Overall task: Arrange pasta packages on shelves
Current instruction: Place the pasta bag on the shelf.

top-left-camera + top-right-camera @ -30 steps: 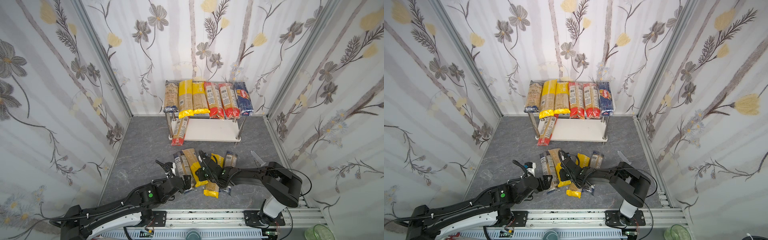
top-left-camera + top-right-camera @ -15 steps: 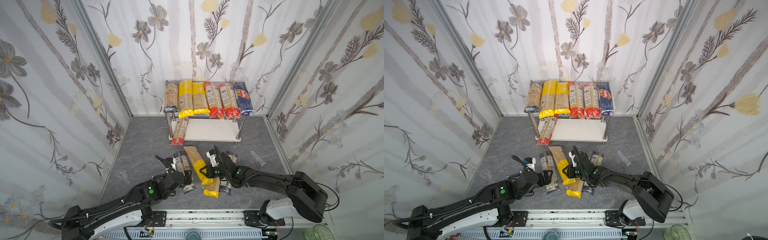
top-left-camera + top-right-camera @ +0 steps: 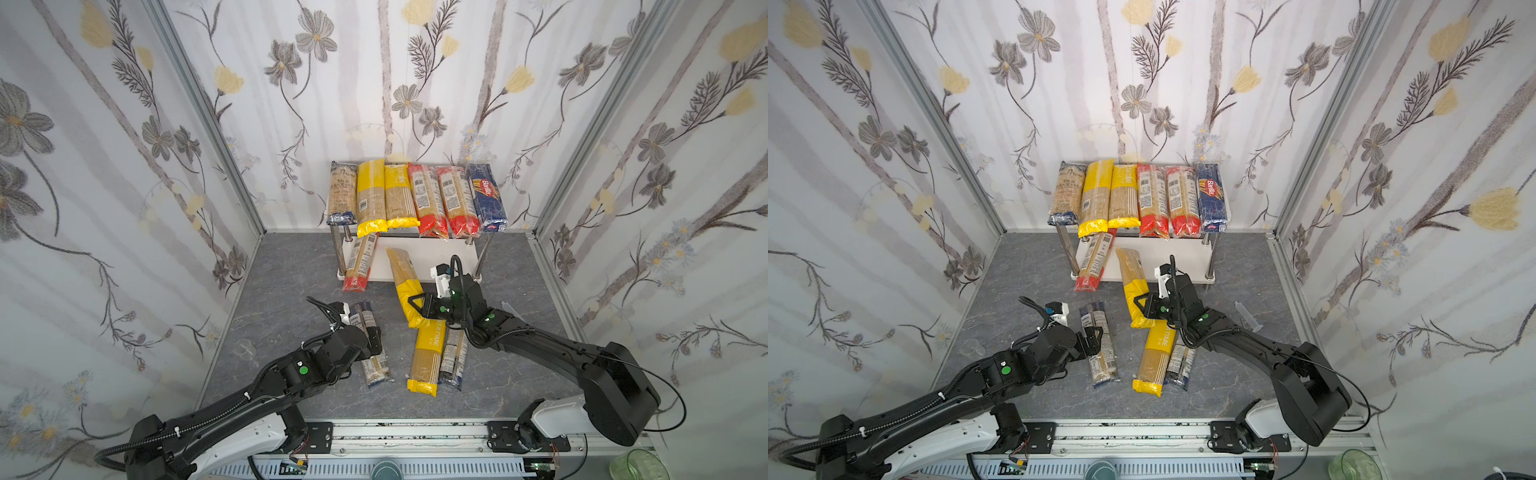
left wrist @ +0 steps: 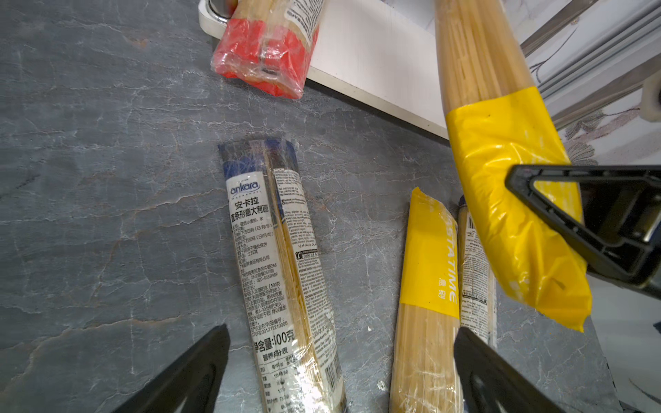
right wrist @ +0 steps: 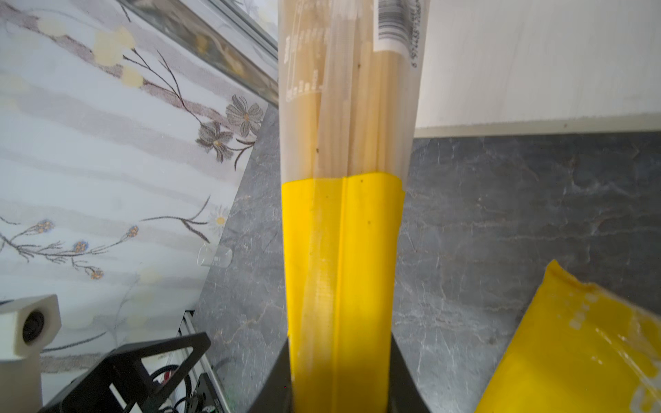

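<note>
Mid-carry, the right gripper (image 3: pixel 417 309) clenches the yellow end of 1 pasta pack (image 3: pixel 400 277), its tip reaching toward 12 o'clock over the lower shelf (image 3: pixel 432 253), which next probably needs a level push inward, while the left gripper (image 3: pixel 373 334) hangs released at 7 o'clock.

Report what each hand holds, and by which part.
Right hand grips the tilted spaghetti pack by its yellow end; left hand is open, holding nothing.

Six pasta packages (image 3: pixel 401 195) atop the shelves (image 3: pixel 432 255) (others on floor (image 3: pixel 291 270) in front)
</note>
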Available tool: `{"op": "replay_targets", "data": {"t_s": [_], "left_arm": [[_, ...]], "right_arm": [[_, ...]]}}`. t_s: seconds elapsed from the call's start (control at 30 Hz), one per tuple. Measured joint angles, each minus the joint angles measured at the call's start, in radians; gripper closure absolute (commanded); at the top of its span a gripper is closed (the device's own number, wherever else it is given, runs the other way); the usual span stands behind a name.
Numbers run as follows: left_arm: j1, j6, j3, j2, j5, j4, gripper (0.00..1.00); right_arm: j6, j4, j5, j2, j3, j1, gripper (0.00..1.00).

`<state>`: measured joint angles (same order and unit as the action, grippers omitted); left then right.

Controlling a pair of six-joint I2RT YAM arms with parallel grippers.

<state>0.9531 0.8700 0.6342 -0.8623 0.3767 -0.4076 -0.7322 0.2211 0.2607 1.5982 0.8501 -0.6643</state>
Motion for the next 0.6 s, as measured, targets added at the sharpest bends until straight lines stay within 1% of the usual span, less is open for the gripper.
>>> {"op": "replay_targets", "data": {"t_s": [0.27,0.4,0.6], "left_arm": [[-0.092,-0.076,0.079,-0.068,-0.056,-0.007,0.00],[-0.134,-0.117,0.112,-0.105,-0.075,-0.007,0.00],[-0.184,-0.171,0.134,-0.133,-0.096,-0.008,0.00]], "right_arm": [[0.000,-0.011,-0.005,0.222,0.213,0.047,0.89],[-0.002,-0.038,-0.014,0.317,0.312,0.057,0.86],[-0.010,-0.079,-0.076,0.441,0.457,0.059,0.86]]}}
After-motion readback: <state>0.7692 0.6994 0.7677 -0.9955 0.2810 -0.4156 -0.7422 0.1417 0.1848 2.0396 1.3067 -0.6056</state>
